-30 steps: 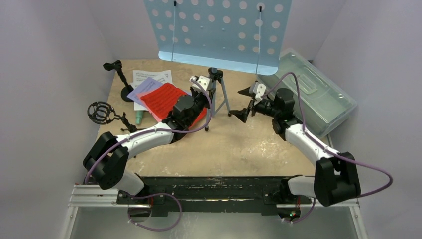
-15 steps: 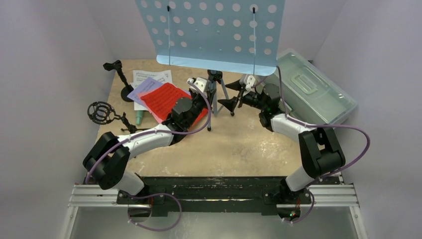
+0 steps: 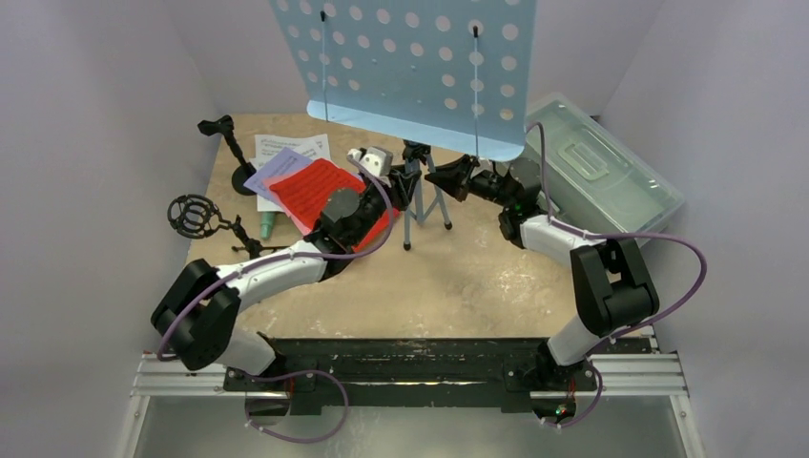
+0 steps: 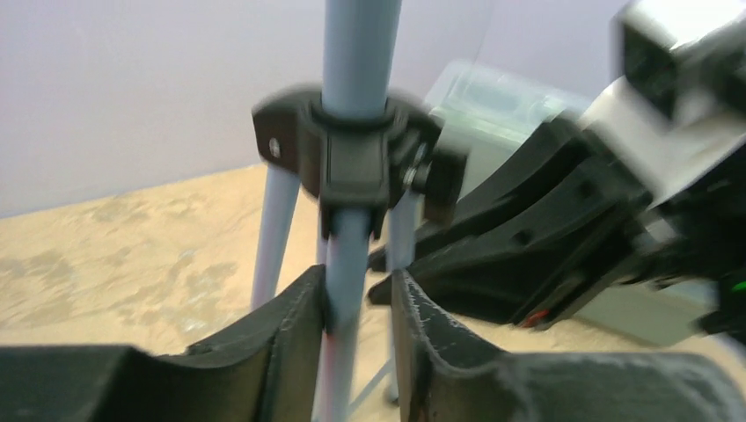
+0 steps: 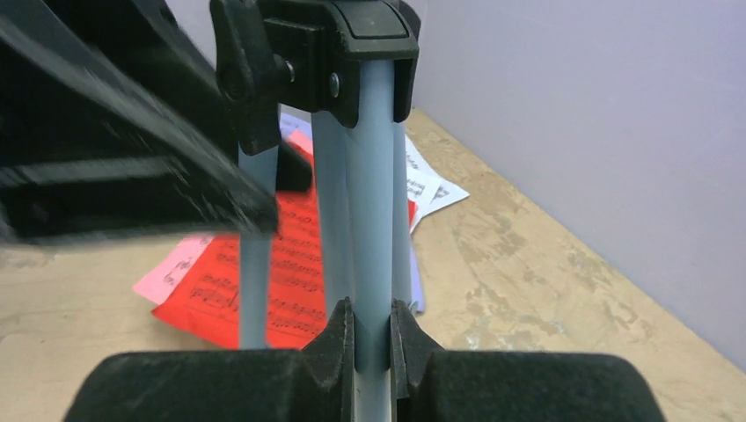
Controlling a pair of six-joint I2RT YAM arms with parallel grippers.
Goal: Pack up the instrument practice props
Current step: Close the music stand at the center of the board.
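The light-blue perforated music rack (image 3: 410, 67) stands at the back centre on its tripod legs (image 3: 408, 224). My right gripper (image 5: 371, 308) is shut on a grey-blue tube just under the black hub (image 5: 352, 44). From the other side, my left gripper (image 4: 359, 277) straddles a leg (image 4: 347, 264). That leg rests against the left finger, with a gap to the right one. Red (image 3: 310, 186), lilac (image 3: 272, 174) and white (image 3: 286, 146) music sheets lie at the left. A pink sheet (image 5: 176, 268) pokes out beneath the red one. A teal microphone (image 3: 268, 225) lies beside the black microphone tripod (image 3: 196, 215).
A round-base pole (image 3: 237, 164) stands at the back left. A translucent grey-green box (image 3: 601, 181) with its lid on sits at the right, close behind my right arm. Grey walls close in the table on three sides.
My right gripper swung left to the rack's stand and shut on a tube. The rack's plate shifted and tilted. My left jaws have eased apart a little around their leg.
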